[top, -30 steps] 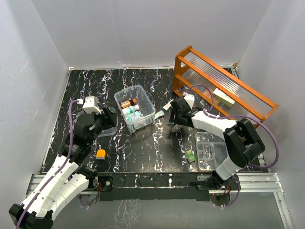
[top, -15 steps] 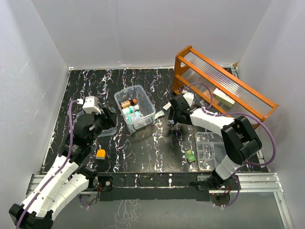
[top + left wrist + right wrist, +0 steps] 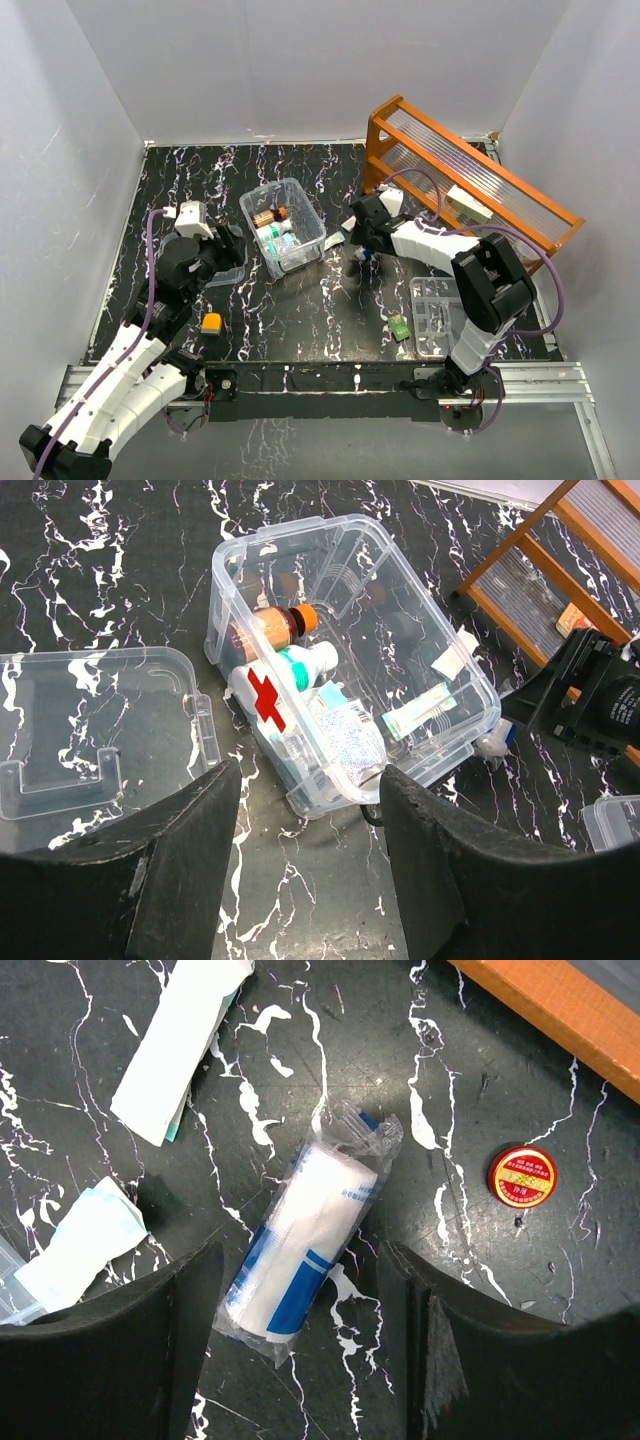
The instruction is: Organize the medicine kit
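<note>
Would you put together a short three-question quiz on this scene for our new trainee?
1. True or false: the lid is closed on the medicine kit box.
2. What lies between the right gripper's open fingers in the right wrist view? A) a wrapped white roll B) a pair of scissors C) a thermometer
3. What colour is the cap on the brown bottle inside the box?

Key: 1 false, the lid lies off, beside the open box; 2 A; 3 orange.
</note>
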`<act>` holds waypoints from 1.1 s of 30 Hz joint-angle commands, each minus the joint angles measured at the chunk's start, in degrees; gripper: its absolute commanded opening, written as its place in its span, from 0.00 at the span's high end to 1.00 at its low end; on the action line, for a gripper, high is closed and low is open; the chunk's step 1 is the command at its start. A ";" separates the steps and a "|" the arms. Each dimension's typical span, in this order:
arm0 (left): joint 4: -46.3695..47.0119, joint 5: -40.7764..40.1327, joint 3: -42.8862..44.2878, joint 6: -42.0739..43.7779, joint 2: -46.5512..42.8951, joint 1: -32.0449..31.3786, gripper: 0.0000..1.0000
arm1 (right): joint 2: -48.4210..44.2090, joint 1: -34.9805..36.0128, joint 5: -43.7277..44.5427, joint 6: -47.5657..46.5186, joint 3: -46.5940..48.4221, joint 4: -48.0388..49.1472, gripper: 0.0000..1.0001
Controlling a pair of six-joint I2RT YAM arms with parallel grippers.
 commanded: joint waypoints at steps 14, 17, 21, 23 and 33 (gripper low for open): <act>0.38 -0.38 0.33 -0.25 0.08 0.24 0.43 | 4.13 -1.45 -3.88 -3.17 2.92 1.86 0.45; 0.47 -0.45 0.29 -0.26 -0.03 0.24 0.43 | 4.42 -1.45 -4.61 -3.37 2.37 1.67 0.49; 0.48 -0.41 0.36 -0.25 -0.03 0.24 0.43 | 4.48 -1.49 -6.60 -3.74 2.18 1.14 0.67; 0.36 -0.40 0.38 -0.31 -0.12 0.20 0.43 | 3.29 -1.45 -6.95 -4.36 1.62 1.55 0.73; -0.02 -1.26 0.19 -0.70 -0.77 0.20 0.43 | -10.22 0.22 -9.49 -12.22 5.43 2.91 0.76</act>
